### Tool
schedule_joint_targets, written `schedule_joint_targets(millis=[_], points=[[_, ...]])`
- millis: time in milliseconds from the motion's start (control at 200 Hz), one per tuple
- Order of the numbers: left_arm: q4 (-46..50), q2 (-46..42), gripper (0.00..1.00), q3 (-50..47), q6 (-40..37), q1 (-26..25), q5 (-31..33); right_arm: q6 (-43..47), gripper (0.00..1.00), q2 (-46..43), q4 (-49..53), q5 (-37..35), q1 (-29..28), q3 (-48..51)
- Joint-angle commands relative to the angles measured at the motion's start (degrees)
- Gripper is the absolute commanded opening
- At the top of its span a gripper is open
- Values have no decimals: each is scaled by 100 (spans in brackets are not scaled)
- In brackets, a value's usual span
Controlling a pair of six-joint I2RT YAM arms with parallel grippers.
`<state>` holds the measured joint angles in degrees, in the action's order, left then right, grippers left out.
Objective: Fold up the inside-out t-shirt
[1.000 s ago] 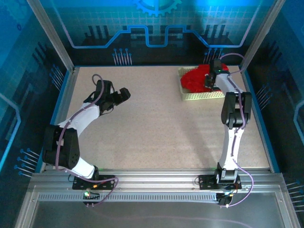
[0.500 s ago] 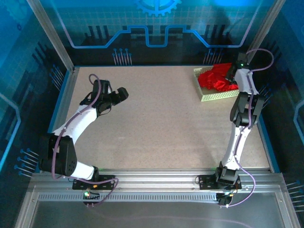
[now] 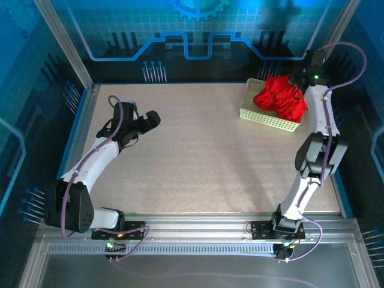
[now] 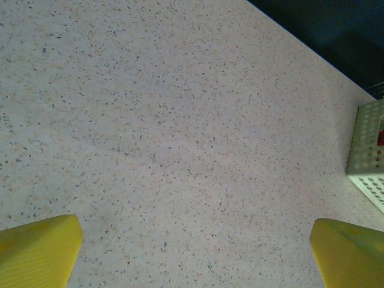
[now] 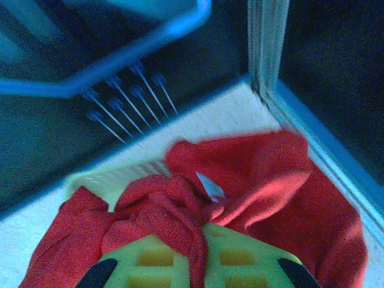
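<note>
Basket [image 3: 264,120] shifted; right pincer [image 5: 198,263] clamps bunched red t-shirt [image 5: 264,180], left pincer [image 3: 152,118] gapes

Speckled beige tabletop [image 3: 198,156], matte, evenly lit, no hard shadows. Blue trim strip [image 3: 77,129] along the left, far and right edges. Back wall [image 3: 120,24] in glossy blue with a grid pattern, bright circuit-line graphic [image 3: 192,45] across it, gear motif [image 3: 198,7] at top centre. Slanted aluminium posts [image 3: 65,45] at both far corners. Dark blue side walls [image 3: 24,90] with pin-shaped markings. Ribbed aluminium rails [image 3: 198,223] along the near edge, grey metal sheet [image 3: 180,270] below. Cool blue cast overall.
</note>
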<state>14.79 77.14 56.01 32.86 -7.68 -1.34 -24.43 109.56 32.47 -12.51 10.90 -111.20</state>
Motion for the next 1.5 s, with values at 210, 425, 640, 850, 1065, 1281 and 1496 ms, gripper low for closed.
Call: schedule_joint_targets(millis=[210, 425, 640, 850, 1065, 1281, 1496], points=[[165, -631, 99, -392, -219, -10, -241, 216, 0, -1322, -340, -41, -121, -143], [191, -877, 99, -490, -276, -22, -332, 566, 0, -1959, -412, 127, -254, -464], [152, -973, 99, -580, -274, -24, -337, 1231, 0, -2286, -100, 663, -968, -956], [117, -995, 99, -626, -241, -31, -346, 1667, 0, -2625, -71, 793, -2174, -476], [102, -1035, 99, -637, -232, -32, -297, 1359, 0, -2501, -509, 820, -2772, 774], [101, -1032, 99, -687, -235, -32, -271, 1089, 0, -1730, -1186, 623, -2996, 2084], [83, -1022, 99, -727, -245, -32, -261, 668, 0, -167, -1084, 27, -2937, 2177]])
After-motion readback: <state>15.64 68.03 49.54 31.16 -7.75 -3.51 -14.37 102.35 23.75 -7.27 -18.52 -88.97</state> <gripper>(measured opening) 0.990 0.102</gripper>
